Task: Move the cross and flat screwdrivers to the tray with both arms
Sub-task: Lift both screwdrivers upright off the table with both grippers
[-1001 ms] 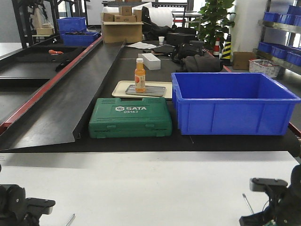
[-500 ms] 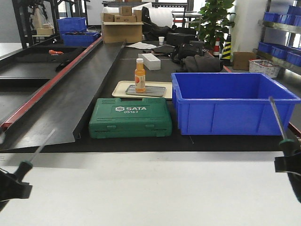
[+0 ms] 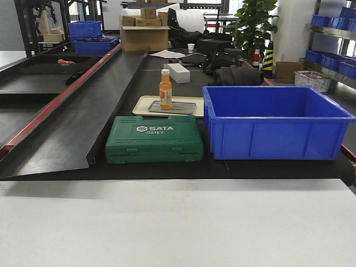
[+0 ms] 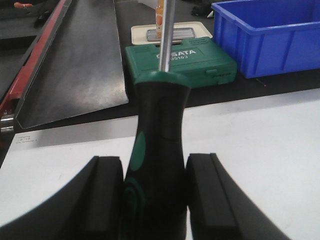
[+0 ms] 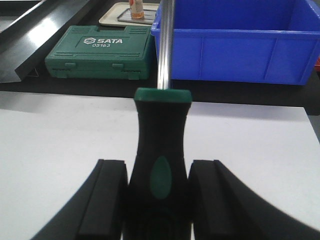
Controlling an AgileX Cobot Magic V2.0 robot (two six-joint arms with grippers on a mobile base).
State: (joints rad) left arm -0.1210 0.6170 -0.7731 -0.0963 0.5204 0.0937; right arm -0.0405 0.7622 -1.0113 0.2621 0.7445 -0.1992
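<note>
Judging by the wrist views, Mia, how far along is it?

Pick-up looks done, Tom; delivery is not. The left gripper [image 4: 154, 172] has its jaws closed to handle width on a black-and-green plastic-handled screwdriver with a steel shaft [image 4: 160, 115]. The right gripper [image 5: 158, 175] is clamped the same way on a second black-handled screwdriver with a green oval inlay [image 5: 162, 130]. Both tips run out of frame, so I can't tell cross from flat.

And the target?

The shallow rectangular tray of dull grey metal [image 3: 183, 107] sits on a cream plastic tray [image 3: 142, 104], far across the black bench. No tool lies in it. The whole carry and release are left, I'd say.

Anything in the way?

An orange-filled bottle with a white cap [image 3: 165, 89] stands on the tray's left end, so only the right part is free. A green plastic SATA tool case [image 3: 154, 139] lies directly in front, and a deep blue plastic crate [image 3: 275, 122] stands just beside on the right. Both arms must reach over the case, and the right one risks the crate wall.
</note>
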